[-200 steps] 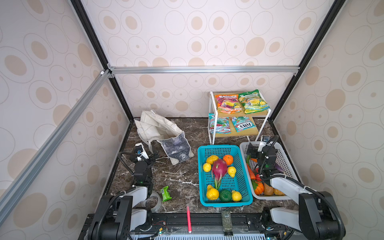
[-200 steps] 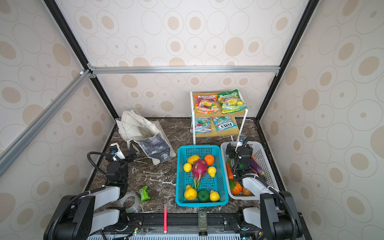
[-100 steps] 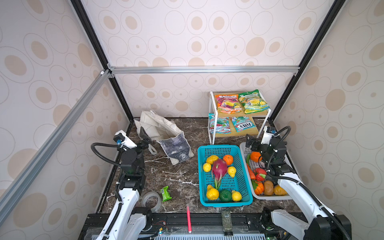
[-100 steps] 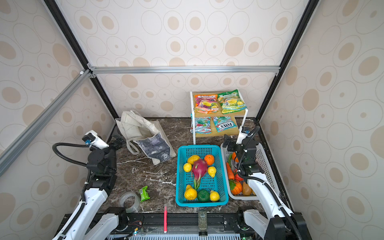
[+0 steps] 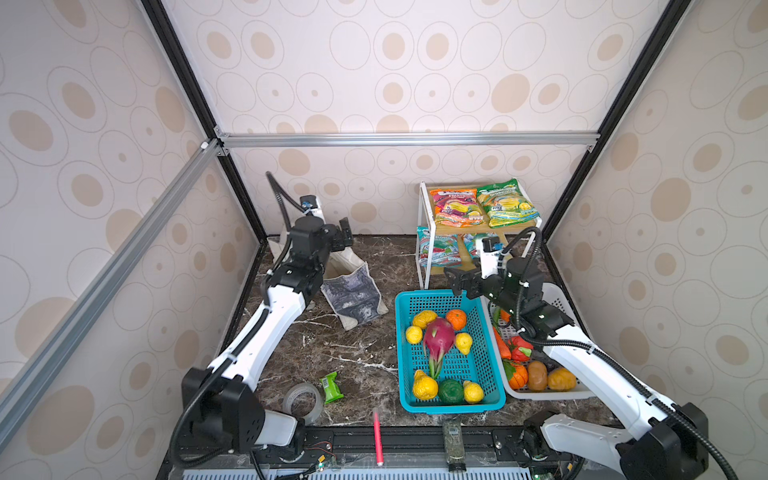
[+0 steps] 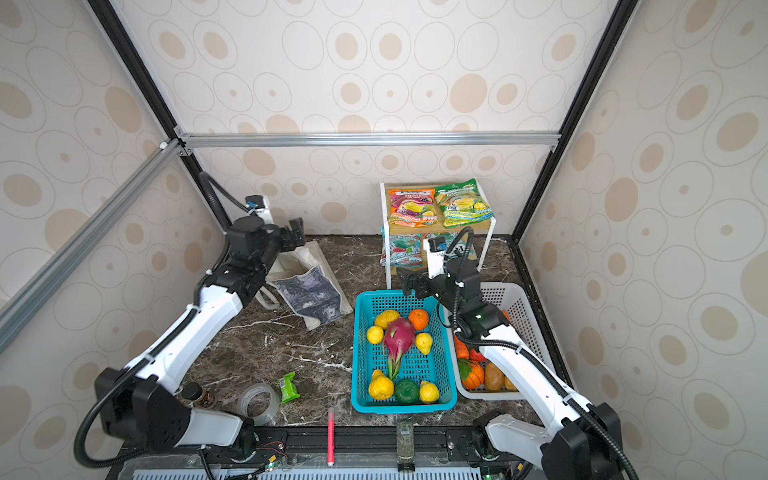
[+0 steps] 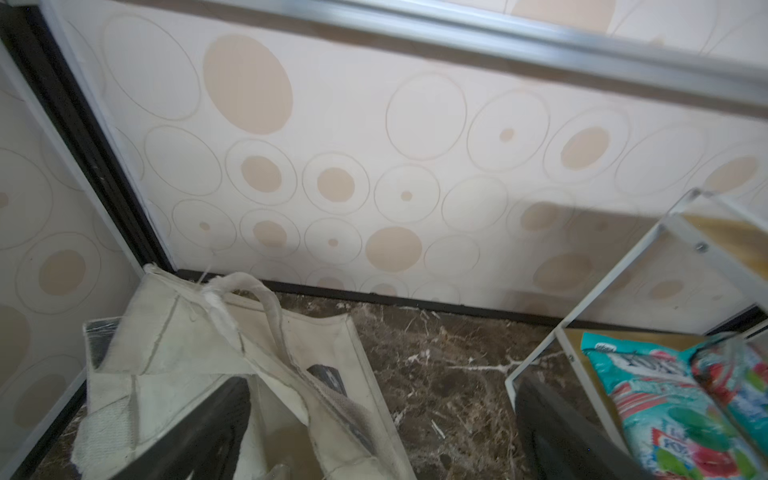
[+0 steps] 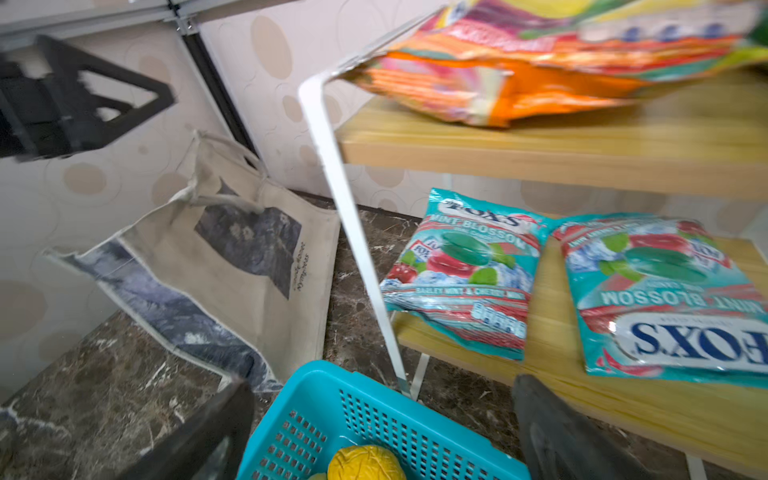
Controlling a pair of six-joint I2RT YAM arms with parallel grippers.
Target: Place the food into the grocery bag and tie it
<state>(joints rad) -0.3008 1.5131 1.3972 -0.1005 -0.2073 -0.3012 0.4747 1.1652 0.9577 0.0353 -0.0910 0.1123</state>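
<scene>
Left claw (image 5: 344, 233) wide, empty, over grocery bag (image 5: 355, 293) lying slumped at counter's (image 5: 332, 345) back-left. Right claw (image 5: 456, 281) wide, empty, above teal basket's (image 5: 400, 357) far rim; dragon fruit (image 5: 438, 336), green fruit (image 5: 451, 390) inside.

I have L arm (image 5: 270, 324), R arm (image 5: 582, 361) up, reaching fwd; L gripper (image 5: 344, 232), R gripper (image 5: 454, 279) jaws wide apart, empty.

Left gripper (image 5: 344, 233) raised over grocery bag (image 5: 355, 293), right gripper (image 5: 456, 281) lifted
</scene>
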